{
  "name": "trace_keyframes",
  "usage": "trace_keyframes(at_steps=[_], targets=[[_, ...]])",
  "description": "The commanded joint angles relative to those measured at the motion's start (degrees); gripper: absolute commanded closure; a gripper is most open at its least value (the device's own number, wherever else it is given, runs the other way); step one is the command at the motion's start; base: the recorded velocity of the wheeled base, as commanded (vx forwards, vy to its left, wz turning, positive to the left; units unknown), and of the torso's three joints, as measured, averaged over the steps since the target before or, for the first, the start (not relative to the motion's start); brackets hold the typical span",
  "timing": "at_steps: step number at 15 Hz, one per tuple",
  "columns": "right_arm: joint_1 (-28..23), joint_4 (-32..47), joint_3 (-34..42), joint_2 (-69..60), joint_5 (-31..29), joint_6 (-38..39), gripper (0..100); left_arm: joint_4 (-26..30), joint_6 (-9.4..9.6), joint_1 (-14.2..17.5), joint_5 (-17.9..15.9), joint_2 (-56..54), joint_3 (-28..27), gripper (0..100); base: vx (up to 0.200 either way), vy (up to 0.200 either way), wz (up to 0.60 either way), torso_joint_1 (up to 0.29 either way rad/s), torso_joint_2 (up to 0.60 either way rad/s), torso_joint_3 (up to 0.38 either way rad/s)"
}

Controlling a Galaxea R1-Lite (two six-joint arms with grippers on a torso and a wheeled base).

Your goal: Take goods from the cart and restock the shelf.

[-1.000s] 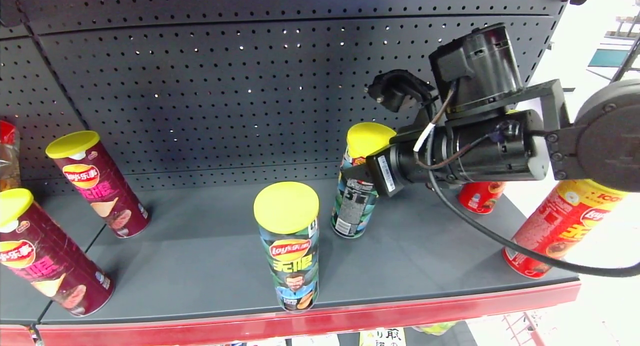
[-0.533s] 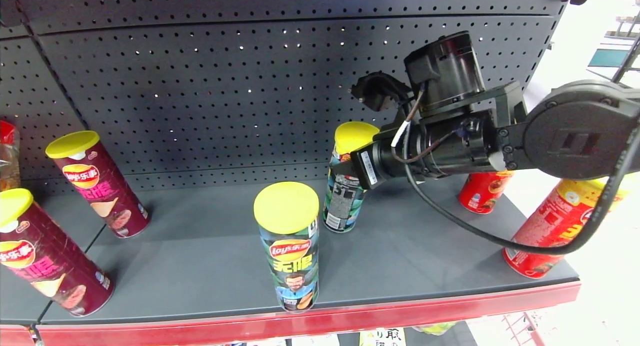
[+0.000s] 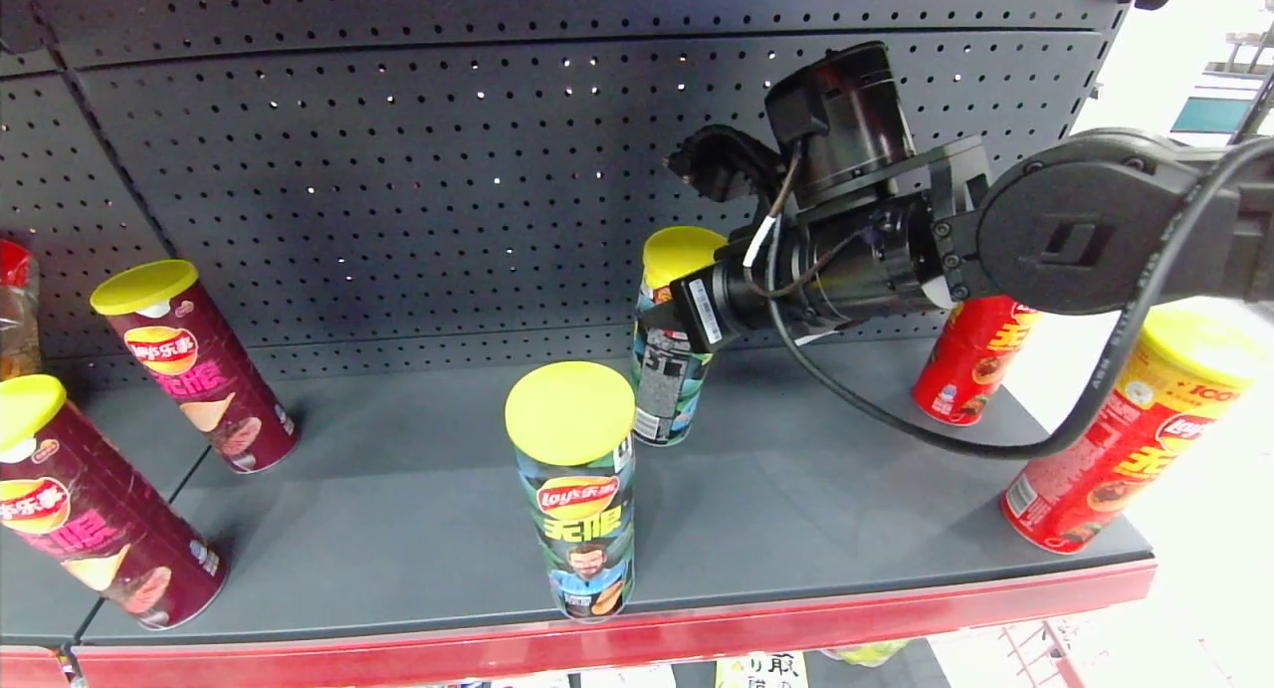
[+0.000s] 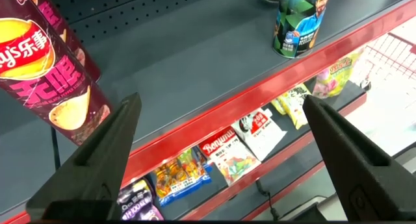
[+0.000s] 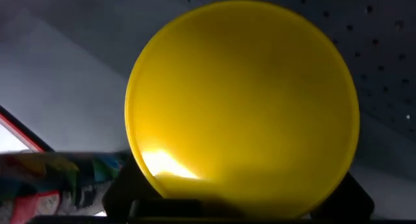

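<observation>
**Right gripper** (image 3: 669, 322): closed around the upper body of a green-and-black can (image 3: 657, 394), just under its yellow lid (image 3: 683, 254). In the right wrist view the lid (image 5: 240, 100) sits directly ahead of the camera, with a dark finger (image 5: 123, 191) at either side of it. The can is close to upright at the rear of the shelf (image 3: 398, 499), just before the perforated back panel (image 3: 398, 170). Whether its base touches the shelf board cannot be told.

**Left gripper** (image 4: 221, 99): fingers spread wide, holding nothing, poised over the red front edge (image 4: 214, 117) of the shelf.

**Stock near the right gripper:**
- A second green-and-black can (image 3: 577, 489) stands upright, nearer the shelf front than the gripper and slightly to its left, apart from the held can.
- A rear red can (image 3: 975, 359) stands to the gripper's right, behind the arm.
- A front red can (image 3: 1125, 439) stands further right, at the shelf's front corner.
- A rear maroon can (image 3: 194, 364) and a front maroon can (image 3: 85, 504) stand well to the gripper's left.

**Stock near the left gripper:**
- A maroon can (image 4: 49, 74) stands just beyond one finger.
- A green-and-black can (image 4: 299, 23) stands beyond the other.
- Snack packets (image 4: 227, 159) lie on the tier beneath the gripper.
</observation>
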Motion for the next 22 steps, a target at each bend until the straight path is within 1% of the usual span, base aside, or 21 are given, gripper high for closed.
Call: trace_keyframes(at_steps=[1,7,18,19,22], targets=[[0.06,0.05,-3.06,2.49,0.01,-0.04,100,0.04,0.01,0.0,0.01,0.33,0.06,0,0.0,0.0,0.0,0.0,0.0,0.0],[1.29,0.05,-4.03,4.87,0.01,-0.04,100,0.04,0.01,0.0,0.01,0.33,0.06,0,0.0,0.0,0.0,0.0,0.0,0.0],[2.43,0.14,-3.15,5.04,-0.08,-0.04,100,0.3,0.01,0.0,0.01,0.16,-0.02,0,0.0,0.0,0.0,0.0,0.0,0.0],[2.43,0.14,-3.15,5.04,-0.08,-0.04,0,0.3,0.01,0.0,0.01,0.16,0.06,0,0.0,0.0,0.0,0.0,0.0,0.0],[2.43,0.05,-3.32,5.13,-0.17,-0.04,0,0.3,0.01,0.0,0.01,-0.02,0.06,0,0.0,0.0,0.0,0.0,0.0,0.0]])
